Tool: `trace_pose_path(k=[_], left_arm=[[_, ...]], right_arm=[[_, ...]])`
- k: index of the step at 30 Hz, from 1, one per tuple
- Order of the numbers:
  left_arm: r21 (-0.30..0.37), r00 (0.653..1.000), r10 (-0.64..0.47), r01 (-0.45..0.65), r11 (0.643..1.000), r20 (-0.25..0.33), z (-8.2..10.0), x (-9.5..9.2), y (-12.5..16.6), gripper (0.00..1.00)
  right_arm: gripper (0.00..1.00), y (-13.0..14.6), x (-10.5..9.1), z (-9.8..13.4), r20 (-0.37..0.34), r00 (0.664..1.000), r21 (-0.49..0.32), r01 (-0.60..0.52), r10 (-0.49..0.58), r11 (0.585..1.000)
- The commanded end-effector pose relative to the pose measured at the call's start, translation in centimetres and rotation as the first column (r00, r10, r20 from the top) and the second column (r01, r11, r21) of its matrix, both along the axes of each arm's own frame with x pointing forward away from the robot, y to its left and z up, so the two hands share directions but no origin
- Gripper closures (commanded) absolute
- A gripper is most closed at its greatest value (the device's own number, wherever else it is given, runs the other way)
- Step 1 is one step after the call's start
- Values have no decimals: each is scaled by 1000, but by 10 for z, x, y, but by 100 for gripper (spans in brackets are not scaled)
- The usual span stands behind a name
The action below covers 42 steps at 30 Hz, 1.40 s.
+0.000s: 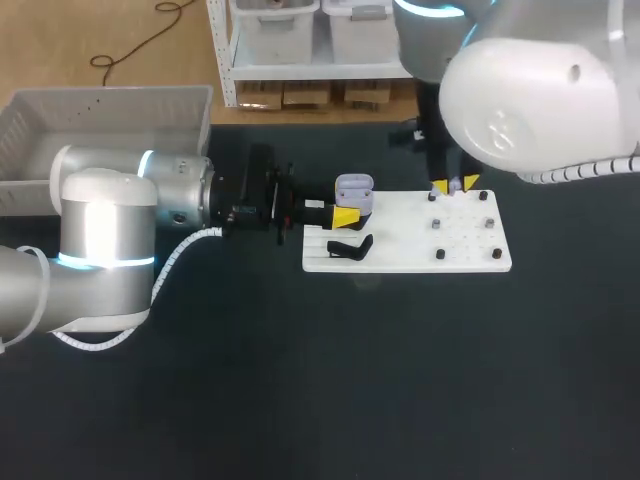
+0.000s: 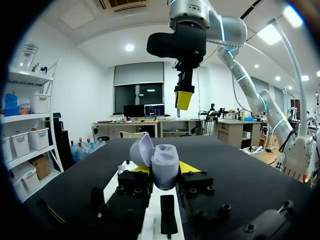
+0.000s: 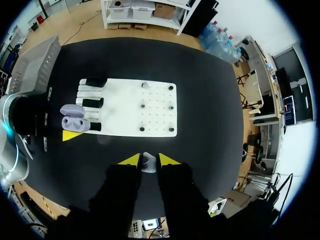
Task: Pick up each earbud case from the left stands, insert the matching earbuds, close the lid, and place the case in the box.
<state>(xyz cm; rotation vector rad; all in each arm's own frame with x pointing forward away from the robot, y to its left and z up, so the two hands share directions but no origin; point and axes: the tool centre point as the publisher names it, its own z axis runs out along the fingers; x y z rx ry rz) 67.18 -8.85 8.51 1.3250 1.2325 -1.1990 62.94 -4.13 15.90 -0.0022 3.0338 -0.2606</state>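
Between the yellow tips of the left gripper [image 2: 165,171] sits the lavender earbud case [image 2: 165,165], clamped from both sides. Its lid [image 2: 141,150] is swung open, and it is held over the left end of the white stand board [image 1: 465,240]. Beyond it, raised above the board, the right gripper [image 3: 148,161] pinches a small pale earbud [image 3: 148,163]. Farther off, at the table's left back corner, stands the grey box [image 1: 110,92].
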Motion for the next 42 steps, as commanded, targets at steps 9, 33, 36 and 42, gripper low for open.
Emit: trace_pose_path(k=[9, 33, 36, 42], left_arm=[[-2, 1000, 5, -5, 1000, 3, 0, -1, 0, 100], [-2, 1000, 5, -5, 1000, 3, 0, -1, 0, 100], [-2, 1000, 5, -5, 1000, 3, 0, -1, 0, 100], [-2, 1000, 5, -5, 1000, 3, 0, -1, 0, 100]], right_arm=[[100, 15, 4, 6, 16, 1000, -14, 16, -16, 1000], [100, 101, 14, 25, -118, 948, -20, 294, -294, 956], [100, 101, 14, 25, -118, 948, -20, 294, -294, 956], [100, 101, 14, 25, -118, 948, -20, 294, -294, 956]])
